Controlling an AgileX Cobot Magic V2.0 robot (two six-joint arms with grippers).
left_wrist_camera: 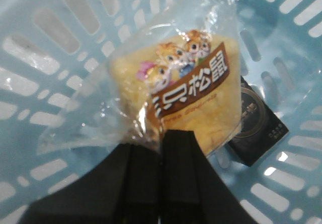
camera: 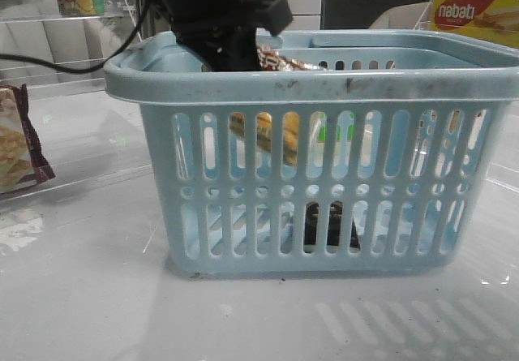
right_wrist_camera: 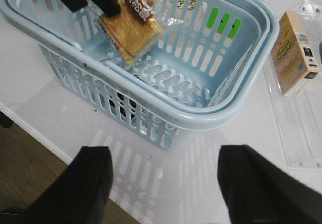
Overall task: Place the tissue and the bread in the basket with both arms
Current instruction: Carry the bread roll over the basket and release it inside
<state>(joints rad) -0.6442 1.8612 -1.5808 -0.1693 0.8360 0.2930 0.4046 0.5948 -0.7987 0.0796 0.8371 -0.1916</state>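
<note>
The light-blue basket (camera: 324,85) stands mid-table. My left gripper (left_wrist_camera: 163,136) is inside it, shut on the top edge of the clear bag of bread (left_wrist_camera: 201,113), which hangs above the basket floor. The bread also shows through the slots in the front view (camera: 268,130) and in the right wrist view (right_wrist_camera: 128,30). The dark tissue packet (left_wrist_camera: 259,128) lies on the basket floor beside the bread, and shows behind the slots in the front view (camera: 328,223). My right gripper (right_wrist_camera: 163,158) is open and empty over the bare table, outside the basket (right_wrist_camera: 211,116).
A maroon-edged cracker packet (camera: 20,142) lies at the left. A yellow-red nabati box (camera: 470,8) stands at the back right. A tan box (right_wrist_camera: 294,53) sits in a clear tray beside the basket. The table's front edge (right_wrist_camera: 30,126) is close to my right gripper.
</note>
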